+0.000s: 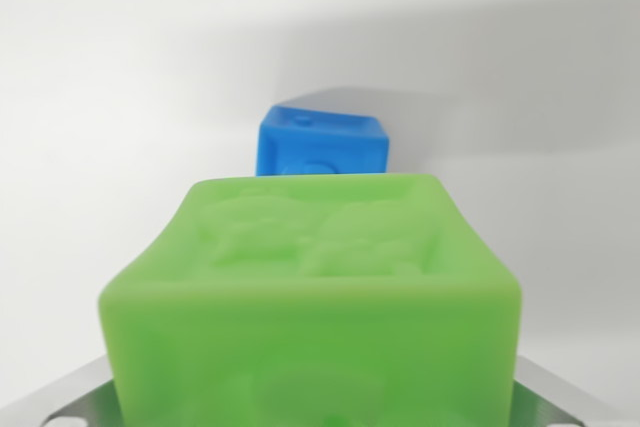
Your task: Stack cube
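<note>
green cube (320,297) filling the lower half of the wrist view, embossed top face turned up to the camera, soft and a little blurred; metal parts of the gripper (320,417) showing at both bottom corners, just beside the cube's lower flanks; fingers themselves hidden behind the cube, so impossible to tell for certain whether pinching it or merely around it, though held so close under the lens it reads as carried.

blue cube (322,142) beyond it, resting on the white desk (100,97), turned corner-on, its lower part hidden behind the green cube's far edge; a small round dimple on its top face.

step in hand, by judgement: carrying the green cube toward the blue one, stacking not yet done; next move calls for coming on over the blue cube, centring above its top face, perhaps turning to square the two up, then lowering gently before letting go.

open room all around: bare desk to the view's left and right, shadow across the far desk, no other thing near; only edge to mind is the blue cube's near corner.
</note>
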